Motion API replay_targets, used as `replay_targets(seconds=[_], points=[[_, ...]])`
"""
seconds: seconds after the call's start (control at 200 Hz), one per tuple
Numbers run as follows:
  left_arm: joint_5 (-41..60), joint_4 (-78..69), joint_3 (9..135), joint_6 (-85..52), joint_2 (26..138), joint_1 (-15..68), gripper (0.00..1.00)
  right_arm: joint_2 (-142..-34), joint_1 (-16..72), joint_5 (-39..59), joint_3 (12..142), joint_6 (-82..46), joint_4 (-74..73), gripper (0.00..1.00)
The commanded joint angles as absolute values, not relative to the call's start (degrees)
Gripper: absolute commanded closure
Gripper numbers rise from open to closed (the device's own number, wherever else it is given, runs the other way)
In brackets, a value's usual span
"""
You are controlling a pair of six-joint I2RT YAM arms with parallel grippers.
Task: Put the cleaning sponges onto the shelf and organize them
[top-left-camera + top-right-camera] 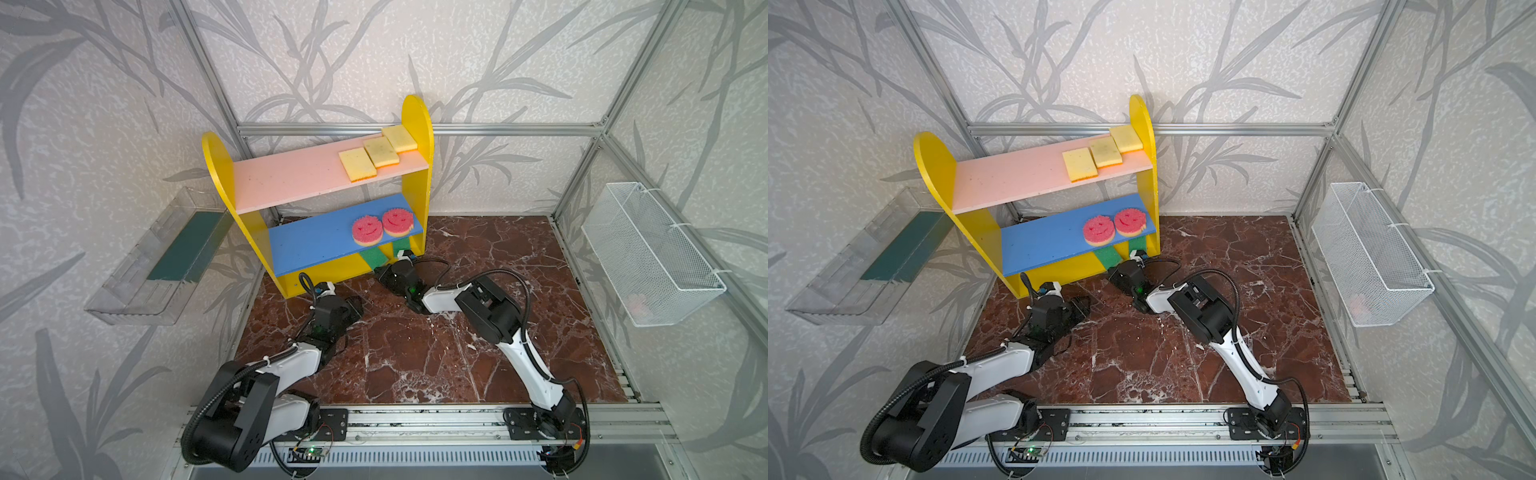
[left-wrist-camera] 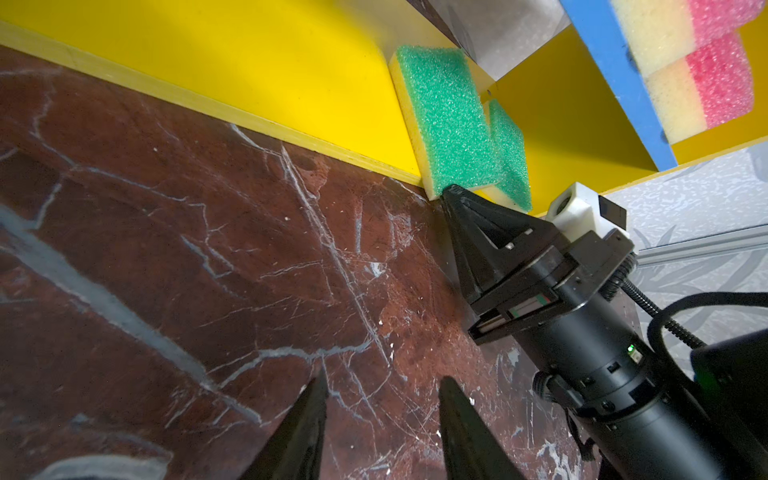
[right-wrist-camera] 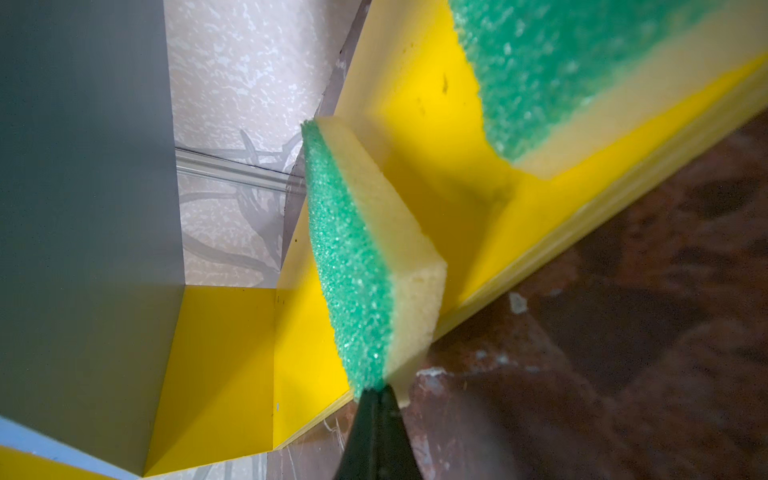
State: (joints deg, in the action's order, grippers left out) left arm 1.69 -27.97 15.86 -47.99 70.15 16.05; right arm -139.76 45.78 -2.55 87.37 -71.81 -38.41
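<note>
The shelf [image 1: 417,137] [image 1: 934,166] stands at the back left of the marble floor. Three yellow cleaning sponges [image 1: 381,151] lie in a row on its pink board, and two pink smiley ones [image 1: 367,229] sit on the blue board. Two green-faced sponges [image 1: 374,257] [image 2: 453,124] lie on the yellow base. My right gripper [image 1: 395,259] [image 3: 376,390] is shut and empty, its tips pressed against the near end of the green sponge [image 3: 361,266] farther from the right side panel. My left gripper [image 1: 356,304] [image 2: 383,378] hovers open over the floor, holding nothing.
A clear plastic tray [image 1: 158,266] with a dark green mat hangs on the left wall. A white wire basket [image 1: 652,253] hangs on the right wall with something pinkish in its near corner. Brown marble floor [image 1: 436,332] spreads in front of the shelf.
</note>
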Motion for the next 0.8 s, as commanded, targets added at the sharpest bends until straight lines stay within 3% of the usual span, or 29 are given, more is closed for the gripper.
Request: replay_targets(seconds=[0.0,0.06,0.135,0.25,0.515,0.695,0.795], points=[[0.7,-27.8,14.9,-47.4,69.0,16.0,0.54,-137.5,46.4,-3.3,88.8,-70.9,-37.8,0.95],[0.6,-27.7,15.0,-47.4,69.1,16.0,0.54,-137.8,46.4,-3.2,88.6,-71.4,-38.4,0.91],[0.6,-27.3,15.1,-47.3,68.9,15.9,0.54,-137.7,46.3,-3.2,88.0,-71.7,-38.5,0.70],[-0.4,-26.5,15.2,-46.8,67.6,15.9,0.52,-137.1,46.1,-2.6,86.9,-70.8,-39.3,0.53],[-3.6,-20.3,17.2,-45.0,64.1,15.8,0.48,-132.2,44.2,2.3,80.0,-69.2,-42.0,0.44],[-0.8,-20.3,22.3,-45.5,72.1,15.2,0.48,-123.0,41.2,4.8,67.5,-66.0,-44.9,0.39],[-1.0,-23.4,23.5,-46.1,76.0,15.2,0.54,-117.6,38.4,7.5,59.9,-64.5,-46.1,0.36]])
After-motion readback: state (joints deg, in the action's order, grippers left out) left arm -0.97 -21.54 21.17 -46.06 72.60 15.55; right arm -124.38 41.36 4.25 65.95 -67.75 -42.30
